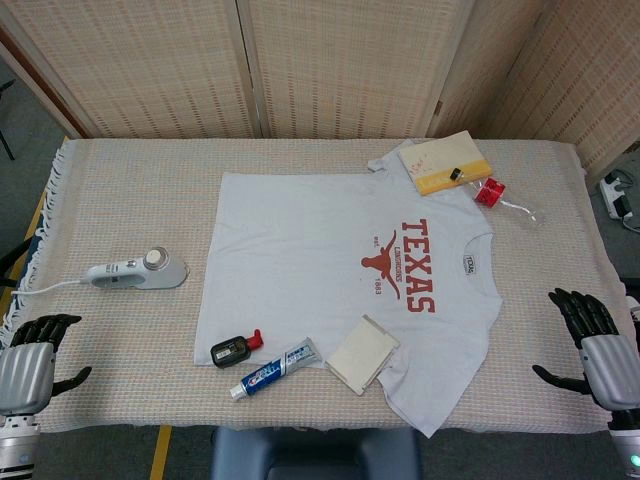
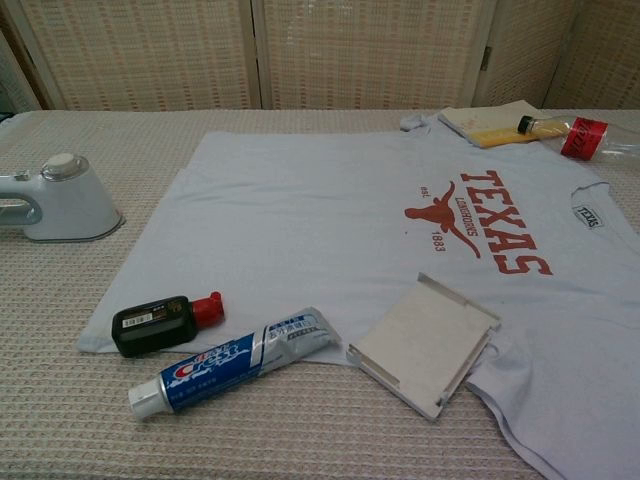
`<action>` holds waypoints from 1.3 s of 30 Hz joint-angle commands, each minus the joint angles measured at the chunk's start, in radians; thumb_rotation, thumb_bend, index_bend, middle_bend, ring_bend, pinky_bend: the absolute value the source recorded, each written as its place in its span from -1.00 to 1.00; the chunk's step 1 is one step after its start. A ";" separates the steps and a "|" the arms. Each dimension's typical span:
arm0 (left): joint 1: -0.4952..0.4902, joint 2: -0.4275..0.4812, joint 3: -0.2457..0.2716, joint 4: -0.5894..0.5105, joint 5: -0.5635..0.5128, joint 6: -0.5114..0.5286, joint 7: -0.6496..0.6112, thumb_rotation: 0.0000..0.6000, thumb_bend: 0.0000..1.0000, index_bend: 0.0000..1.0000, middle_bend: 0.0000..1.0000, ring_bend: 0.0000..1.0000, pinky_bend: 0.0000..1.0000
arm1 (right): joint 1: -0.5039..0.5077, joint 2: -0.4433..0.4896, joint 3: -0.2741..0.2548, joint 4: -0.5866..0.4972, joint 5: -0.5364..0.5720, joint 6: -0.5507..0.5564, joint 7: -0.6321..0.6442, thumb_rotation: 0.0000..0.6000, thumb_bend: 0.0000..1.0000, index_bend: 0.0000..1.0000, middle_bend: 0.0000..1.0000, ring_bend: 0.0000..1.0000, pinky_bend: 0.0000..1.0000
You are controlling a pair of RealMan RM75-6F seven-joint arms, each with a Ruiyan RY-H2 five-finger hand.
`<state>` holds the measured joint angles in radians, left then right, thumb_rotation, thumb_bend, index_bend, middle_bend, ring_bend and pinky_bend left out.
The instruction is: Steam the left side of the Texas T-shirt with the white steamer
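The pale Texas T-shirt point(image 1: 320, 270) point(image 2: 340, 215) lies flat on the table, its collar to the right and its red print right of centre. The white steamer point(image 1: 140, 268) point(image 2: 62, 200) lies on the cloth left of the shirt, cord trailing toward the left edge. My left hand point(image 1: 32, 360) hovers at the near left corner, fingers curled loosely, holding nothing, well short of the steamer. My right hand point(image 1: 595, 335) sits at the near right edge, fingers spread and empty. Neither hand shows in the chest view.
On the shirt's near hem lie a small black bottle with a red cap point(image 1: 236, 346) point(image 2: 160, 324), a toothpaste tube point(image 1: 275, 368) point(image 2: 235, 360) and a white flat box point(image 1: 362, 354) point(image 2: 428, 342). A yellow-edged book point(image 1: 445, 160) and a red-labelled clear bottle point(image 1: 492, 192) sit far right.
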<state>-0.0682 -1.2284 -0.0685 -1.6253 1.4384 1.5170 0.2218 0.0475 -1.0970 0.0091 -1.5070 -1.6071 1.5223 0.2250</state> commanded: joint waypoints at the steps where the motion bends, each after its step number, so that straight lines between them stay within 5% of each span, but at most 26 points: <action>1: -0.003 -0.003 0.000 0.003 -0.004 -0.007 0.003 1.00 -0.82 -0.39 -0.39 -0.55 -0.53 | 0.003 -0.004 -0.002 0.002 0.005 -0.012 -0.001 0.90 -1.00 -1.00 -0.90 -1.00 -0.93; 11: -0.027 0.003 -0.020 0.006 -0.013 -0.030 -0.010 1.00 -0.82 -0.39 -0.39 -0.55 -0.54 | 0.001 0.017 0.011 -0.020 0.003 0.015 -0.024 0.91 -1.00 -1.00 -0.90 -1.00 -0.93; 17: -0.104 0.011 -0.085 0.007 -0.053 -0.106 -0.027 1.00 -0.81 -0.39 -0.39 -0.55 -0.53 | -0.006 0.048 0.024 -0.045 0.001 0.047 -0.041 0.90 -1.00 -1.00 -0.90 -1.00 -0.93; 27: -0.279 -0.069 -0.185 0.092 -0.233 -0.316 0.043 1.00 -0.59 -0.48 -0.46 -0.60 -0.53 | -0.011 0.068 0.027 -0.057 0.000 0.060 -0.043 0.91 -1.00 -1.00 -0.90 -1.00 -0.93; 39: -0.407 -0.211 -0.215 0.291 -0.425 -0.452 0.132 1.00 -0.49 -0.46 -0.43 -0.61 -0.53 | -0.007 0.072 0.028 -0.061 0.006 0.046 -0.045 0.90 -1.00 -1.00 -0.90 -1.00 -0.93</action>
<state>-0.4558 -1.4157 -0.2790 -1.3654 1.0375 1.0829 0.3427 0.0406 -1.0251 0.0373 -1.5675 -1.6005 1.5686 0.1806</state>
